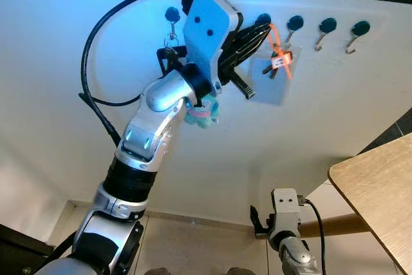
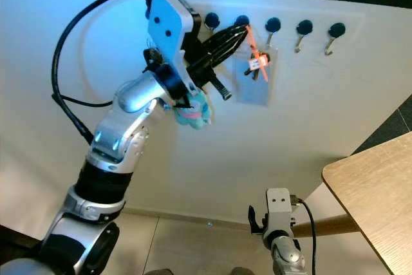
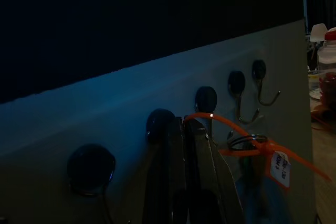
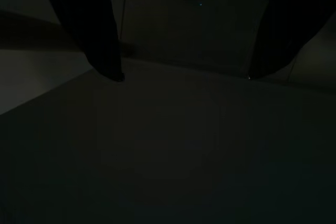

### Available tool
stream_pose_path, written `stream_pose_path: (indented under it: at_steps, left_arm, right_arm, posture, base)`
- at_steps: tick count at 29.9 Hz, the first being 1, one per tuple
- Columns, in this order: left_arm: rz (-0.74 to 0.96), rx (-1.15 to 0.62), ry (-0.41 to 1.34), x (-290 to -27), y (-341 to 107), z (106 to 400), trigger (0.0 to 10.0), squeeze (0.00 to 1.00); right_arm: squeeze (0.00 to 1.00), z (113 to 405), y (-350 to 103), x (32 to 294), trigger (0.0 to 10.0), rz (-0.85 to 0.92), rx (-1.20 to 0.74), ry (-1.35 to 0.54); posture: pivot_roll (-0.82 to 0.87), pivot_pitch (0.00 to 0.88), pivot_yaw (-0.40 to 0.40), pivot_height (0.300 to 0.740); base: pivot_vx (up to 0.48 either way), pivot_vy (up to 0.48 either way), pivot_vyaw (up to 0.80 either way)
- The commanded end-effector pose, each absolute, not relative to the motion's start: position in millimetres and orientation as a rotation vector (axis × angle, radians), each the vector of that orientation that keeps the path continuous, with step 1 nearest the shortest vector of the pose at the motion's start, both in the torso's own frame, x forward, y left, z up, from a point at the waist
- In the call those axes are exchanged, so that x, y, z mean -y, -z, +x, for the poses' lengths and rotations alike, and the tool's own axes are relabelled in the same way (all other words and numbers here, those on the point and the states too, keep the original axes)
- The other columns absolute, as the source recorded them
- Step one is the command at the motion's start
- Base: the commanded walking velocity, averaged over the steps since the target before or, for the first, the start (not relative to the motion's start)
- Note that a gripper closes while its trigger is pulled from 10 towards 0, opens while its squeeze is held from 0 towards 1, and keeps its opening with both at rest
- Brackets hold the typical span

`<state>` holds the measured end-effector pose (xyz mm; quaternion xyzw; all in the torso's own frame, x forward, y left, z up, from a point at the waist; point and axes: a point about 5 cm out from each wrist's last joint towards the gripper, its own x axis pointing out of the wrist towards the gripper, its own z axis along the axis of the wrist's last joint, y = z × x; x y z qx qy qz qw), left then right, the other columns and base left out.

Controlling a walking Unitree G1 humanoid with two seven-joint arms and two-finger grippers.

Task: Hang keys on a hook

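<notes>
Orange-tagged keys — hanging in plain view from left gripper, fingers pinched together at hook.

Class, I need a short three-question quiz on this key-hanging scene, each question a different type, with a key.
1. True or false: the left gripper is raised to the hooks on the wall.
2. What colour is the tie on the keys? A) green B) orange C) white
3. Fill in: the right gripper hangs low beside the ____.

Key: 1 true. 2 B. 3 table.
</notes>
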<state>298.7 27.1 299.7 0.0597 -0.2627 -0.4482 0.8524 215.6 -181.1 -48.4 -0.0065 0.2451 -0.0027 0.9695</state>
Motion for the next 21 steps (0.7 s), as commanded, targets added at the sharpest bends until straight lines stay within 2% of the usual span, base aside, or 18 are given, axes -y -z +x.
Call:
stream_pose_path:
  at_steps: [1,9,21]
  left_arm:
    - [0.15,0.559,0.948,-19,-296,299,10.0,0.0]
    - [0.218,0.557,0.943,-24,-288,302,10.0,0.0]
    - [0.283,0.545,0.876,-45,-280,316,10.0,0.0]
  right_arm:
    - [0.0,214,49,181,10.0,-0.008,-0.495,0.012]
    - [0.0,214,49,180,10.0,-0.008,-0.494,0.012]
    - [0.0,215,49,181,10.0,-0.013,-0.493,0.011]
  posture:
    - [0.06,0.074,-0.006,0.74]
    - [0.06,0.076,-0.008,0.74]
    - [0.05,0.076,-0.011,0.74]
  base:
    - [0.0,0.0,0.0]
    - [0.0,0.0,0.0]
    - [0.0,0.0,0.0]
